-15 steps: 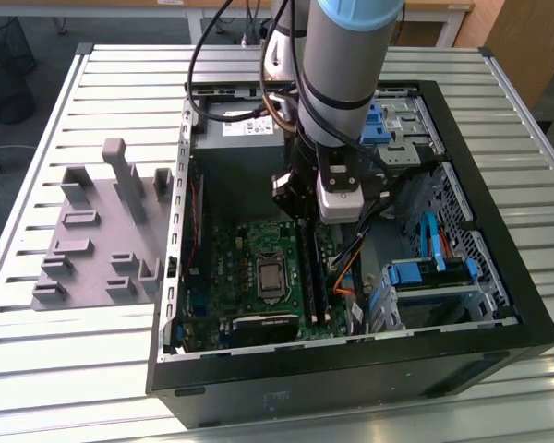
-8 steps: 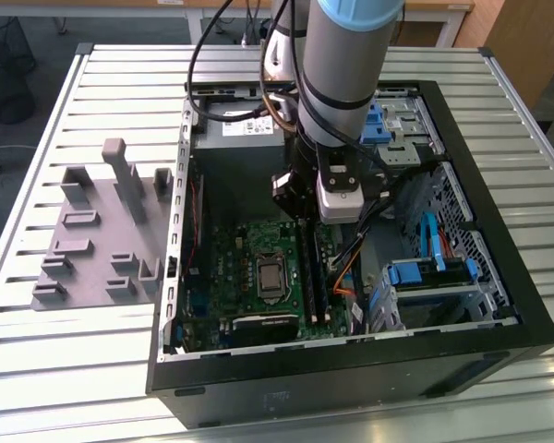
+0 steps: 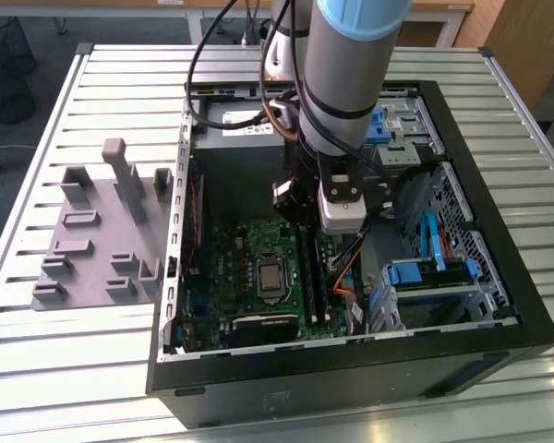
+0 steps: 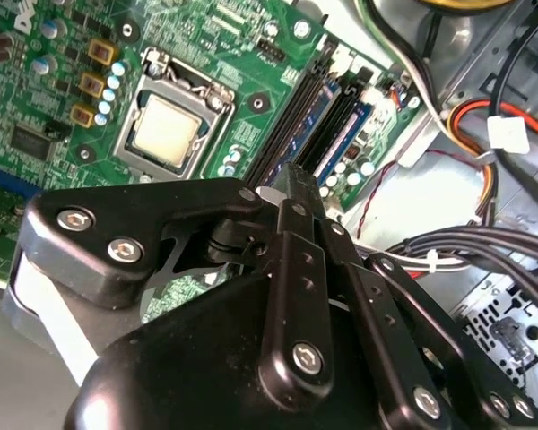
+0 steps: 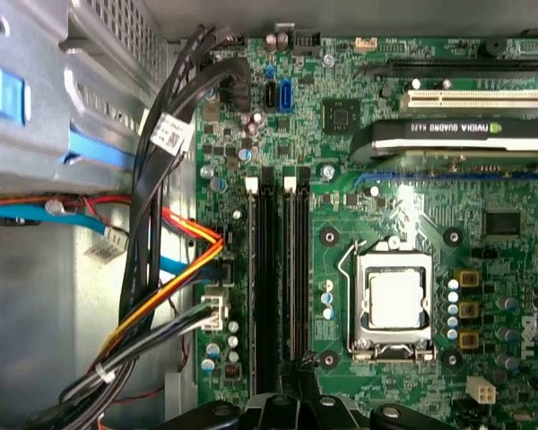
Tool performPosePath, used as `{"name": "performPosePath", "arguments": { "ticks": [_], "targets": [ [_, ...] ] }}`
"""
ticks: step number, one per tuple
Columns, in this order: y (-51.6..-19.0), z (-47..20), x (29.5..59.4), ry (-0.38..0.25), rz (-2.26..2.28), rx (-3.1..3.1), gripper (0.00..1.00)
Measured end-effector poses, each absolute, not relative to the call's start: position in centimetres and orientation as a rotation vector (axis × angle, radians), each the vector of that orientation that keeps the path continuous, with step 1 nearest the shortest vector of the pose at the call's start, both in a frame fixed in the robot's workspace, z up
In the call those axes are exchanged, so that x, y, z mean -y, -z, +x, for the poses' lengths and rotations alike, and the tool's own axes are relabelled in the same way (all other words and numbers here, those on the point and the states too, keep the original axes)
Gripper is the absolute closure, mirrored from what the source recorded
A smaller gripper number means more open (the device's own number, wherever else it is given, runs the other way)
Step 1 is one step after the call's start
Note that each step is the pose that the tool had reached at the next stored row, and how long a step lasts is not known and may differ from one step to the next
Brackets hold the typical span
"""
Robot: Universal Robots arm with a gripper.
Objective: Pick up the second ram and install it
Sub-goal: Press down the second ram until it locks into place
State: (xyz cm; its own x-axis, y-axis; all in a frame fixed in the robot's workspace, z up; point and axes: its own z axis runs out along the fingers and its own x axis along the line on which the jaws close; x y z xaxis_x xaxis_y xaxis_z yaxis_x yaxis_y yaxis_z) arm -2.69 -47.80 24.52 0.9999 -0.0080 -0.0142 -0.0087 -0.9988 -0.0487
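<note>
Here, in the exterior view, a grey fixture tray (image 3: 92,249) with upright posts lies on the slatted counter (image 3: 74,369) at the exterior view's left, its pockets holding nothing that can be made out. Beside it stands the open computer case (image 3: 351,369), holding a green motherboard (image 3: 226,268), with drive bays (image 3: 425,277) and blue latches at the exterior view's right. The arm reaches down into the case, its gripper (image 3: 307,233) low over the long black memory slots (image 3: 312,277), just beside the processor socket (image 3: 270,277).

The second wrist view adds what the arm hides: the fingers (image 4: 296,260) drawn close together, tips just above the slots (image 4: 314,116). Whether the second ram is pinched between them or sits in a slot cannot be told. The first wrist view looks along the slots (image 5: 278,269), with a bundle of black, orange and red cables (image 5: 161,296) on one side and the socket (image 5: 393,300) and a graphics card (image 5: 466,134) on the other.
</note>
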Motion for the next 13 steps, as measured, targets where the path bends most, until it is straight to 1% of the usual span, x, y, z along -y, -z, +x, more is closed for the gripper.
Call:
{"name": "performPosePath", "arguments": {
  "ticks": [7, 13],
  "targets": [
    [-24.5, -2.7, 48.63, -0.022, -3.093, -0.013, 0.89],
    [-24.5, -2.69, 48.75, -0.022, -3.093, -0.013, 0.89]
  ]
}}
